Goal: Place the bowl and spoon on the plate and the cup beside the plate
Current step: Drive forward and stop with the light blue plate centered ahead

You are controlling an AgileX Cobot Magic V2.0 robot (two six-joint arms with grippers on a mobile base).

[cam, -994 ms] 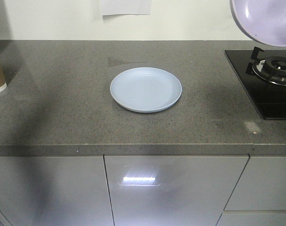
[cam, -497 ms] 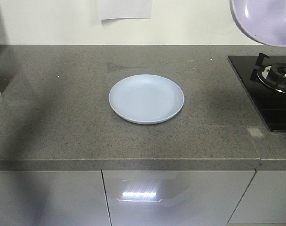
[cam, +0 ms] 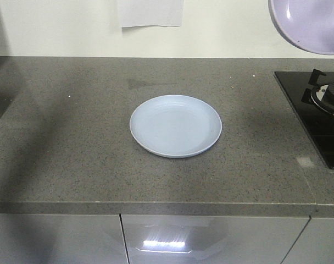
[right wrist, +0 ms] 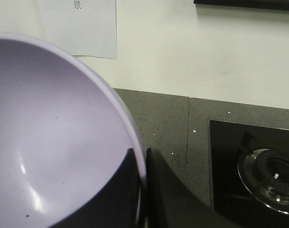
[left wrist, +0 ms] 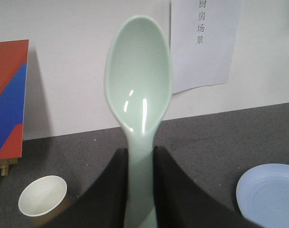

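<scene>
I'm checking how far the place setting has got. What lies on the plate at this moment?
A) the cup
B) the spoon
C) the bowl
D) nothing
D: the plate sits bare on the counter, while the left gripper holds the spoon and the right gripper holds the bowl by its rim.

Lavender bowl [right wrist: 54,142]; mint spoon [left wrist: 139,95]; pale-blue plate [cam: 175,125]; speckled grey counter [cam: 73,137].
</scene>
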